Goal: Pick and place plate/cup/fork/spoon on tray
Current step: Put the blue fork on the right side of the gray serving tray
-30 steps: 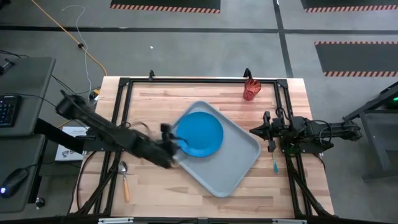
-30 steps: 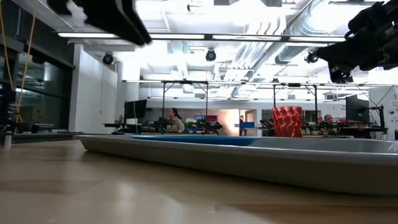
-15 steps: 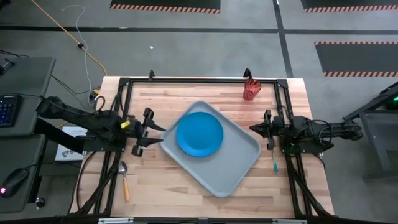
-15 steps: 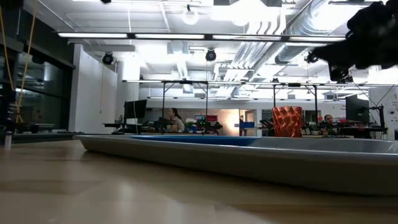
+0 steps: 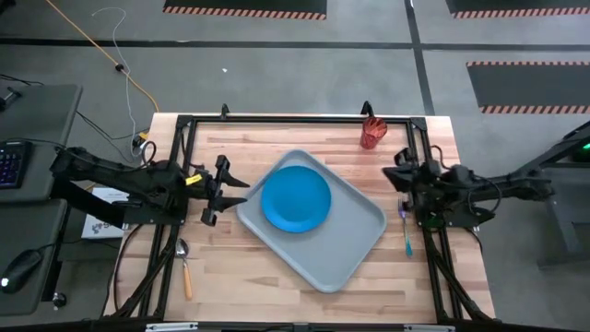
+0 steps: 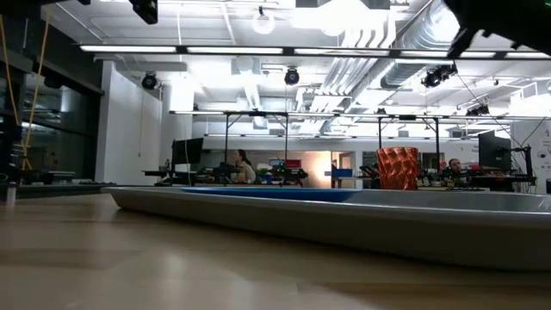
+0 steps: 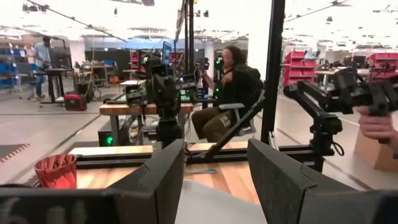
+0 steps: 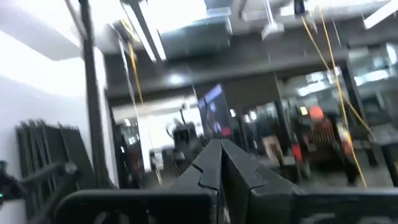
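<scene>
High view: the plate (image 5: 296,198) lay flat on the tray (image 5: 355,247), which sat askew mid-table. The cup (image 5: 371,133) stood off the tray at the far edge, the fork (image 5: 407,242) lay on the wood just beside the tray's right side under my right arm, and the spoon (image 5: 184,265) lay at the near left, well apart from the tray. My left gripper (image 5: 224,189) hovered just beside the tray's left corner, fingers parted, holding nothing; my right gripper (image 5: 400,172) hung between cup and fork, empty. Low view: the cup (image 6: 397,168) showed upright behind the tray rim (image 6: 344,220); neither gripper's fingers showed here. Left wrist view: my fingers (image 7: 163,177) stood apart with only air between them, the cup (image 7: 55,171) far off. Right wrist view: my fingers (image 8: 219,165) were pressed together, pointed up at the room. Risk, as I judged it: clenched fingers would knock the light cup over, or skid the thin fork, unless opened before approach.
</scene>
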